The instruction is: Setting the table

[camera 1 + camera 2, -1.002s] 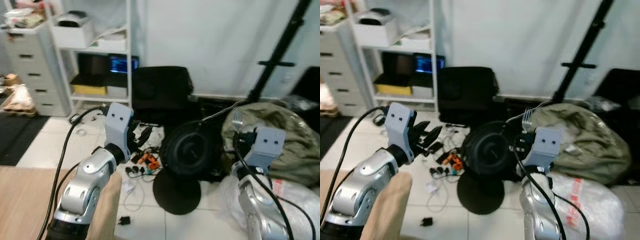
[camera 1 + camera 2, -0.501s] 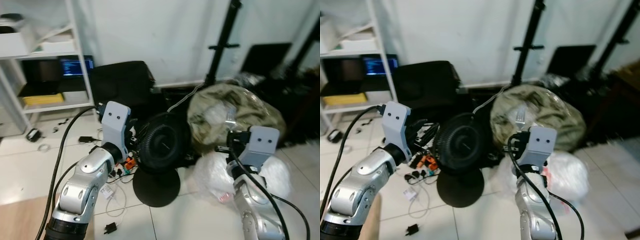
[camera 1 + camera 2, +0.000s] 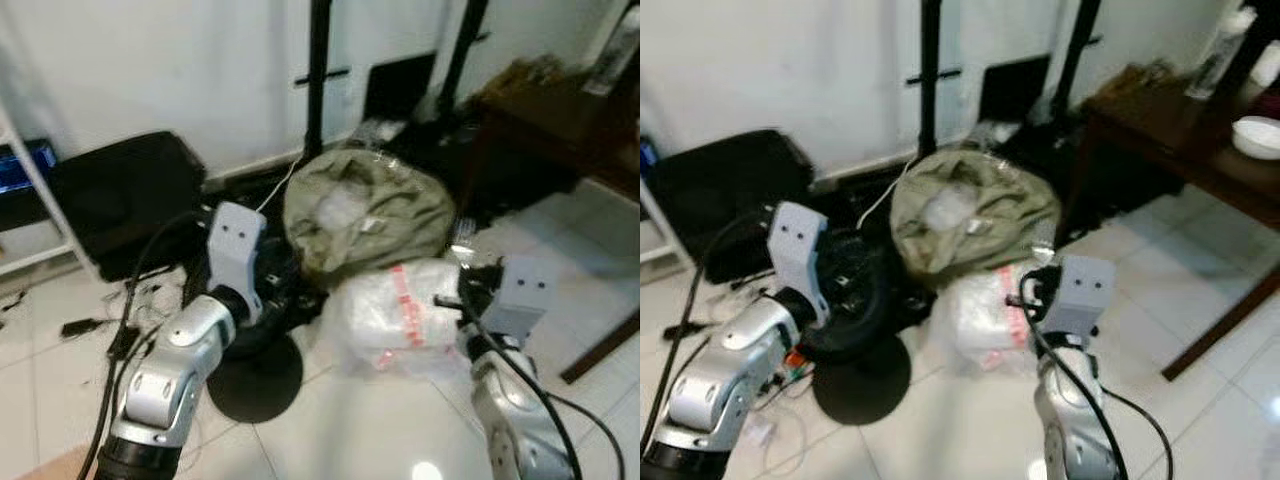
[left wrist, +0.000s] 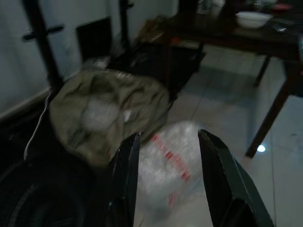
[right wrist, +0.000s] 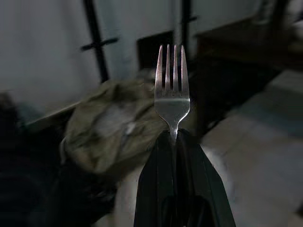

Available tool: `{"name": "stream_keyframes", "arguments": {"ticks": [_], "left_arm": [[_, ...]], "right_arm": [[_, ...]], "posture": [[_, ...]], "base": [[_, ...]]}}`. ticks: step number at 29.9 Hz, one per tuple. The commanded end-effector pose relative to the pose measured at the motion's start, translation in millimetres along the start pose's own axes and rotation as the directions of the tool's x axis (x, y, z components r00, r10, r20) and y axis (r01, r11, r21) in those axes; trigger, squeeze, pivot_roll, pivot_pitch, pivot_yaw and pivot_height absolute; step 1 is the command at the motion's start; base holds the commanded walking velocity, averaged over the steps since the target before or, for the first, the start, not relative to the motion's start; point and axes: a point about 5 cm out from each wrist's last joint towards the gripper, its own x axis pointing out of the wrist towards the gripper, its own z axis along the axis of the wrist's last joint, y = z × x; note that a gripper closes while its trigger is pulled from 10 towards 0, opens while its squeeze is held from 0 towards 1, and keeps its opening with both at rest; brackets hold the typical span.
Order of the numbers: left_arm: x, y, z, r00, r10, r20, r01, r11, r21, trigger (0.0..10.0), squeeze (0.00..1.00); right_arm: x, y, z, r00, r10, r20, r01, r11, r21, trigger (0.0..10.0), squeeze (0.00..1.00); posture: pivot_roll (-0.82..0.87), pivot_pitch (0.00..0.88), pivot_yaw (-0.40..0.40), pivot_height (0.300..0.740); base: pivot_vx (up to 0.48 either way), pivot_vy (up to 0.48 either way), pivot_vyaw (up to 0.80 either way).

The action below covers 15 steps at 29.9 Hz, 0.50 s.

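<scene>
**A:** What does the right gripper point(image 5: 173, 137) hold?

**B:** Its two black fingers are pressed together on the handle of a silver four-tined metal fork point(image 5: 172, 90). The fork is held about level, tines pointing away from the wrist. In the head views the arm is raised at the right, and the fork itself is too blurred there to make out clearly.

**A:** And the left gripper point(image 4: 166, 161)?

**B:** Its two long black fingers point(image 4: 127, 179) stand apart with nothing between them. The left arm is raised at the left of the head views, above the floor clutter.

**A:** What lies on the white tiled floor point(image 3: 970, 420)?

**B:** An olive-green fabric bag stuffed with clear plastic point(image 3: 970, 215) sits near the wall. Just in front of it, touching it, lies a white plastic-wrapped bundle with red markings point(image 3: 400, 305). To the left stand a round black fan on a black disc base point(image 3: 855, 290) and a black soft case point(image 3: 120, 195) against the wall. Two black stand poles point(image 3: 320, 70) rise behind the green bag.

**A:** Where is the table?

**B:** A dark brown wooden table point(image 3: 1160, 115) stands at the far right, well apart from both grippers. A white bowl point(image 3: 1258, 135) rests on it, with a clear bottle point(image 3: 1218, 55) farther back.
</scene>
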Motion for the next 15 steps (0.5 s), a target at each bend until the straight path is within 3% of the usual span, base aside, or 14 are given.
{"name": "stream_keyframes", "arguments": {"ticks": [1, 15], "left_arm": [[-1.9, 0.8, -4.2, 1.000, 0.002, -0.012, -0.002, 1.000, 0.000, 10.0, 0.00], [-1.4, 0.6, -4.0, 1.000, 0.000, -0.008, 0.000, 1.000, 0.000, 10.0, 0.00]], "right_arm": [[-3.6, 1.3, -5.8, 1.000, 0.002, -0.021, -0.002, 1.000, 0.010, 10.0, 0.00], [-2.6, 1.6, -4.8, 1.000, 0.007, -0.016, -0.006, 1.000, 0.009, 10.0, 0.00]], "posture": [[0.03, 0.110, 0.073, 0.740], [0.03, 0.105, 0.072, 0.740]], "base": [[0.000, 0.000, -0.80], [0.000, 0.000, -0.80]]}}
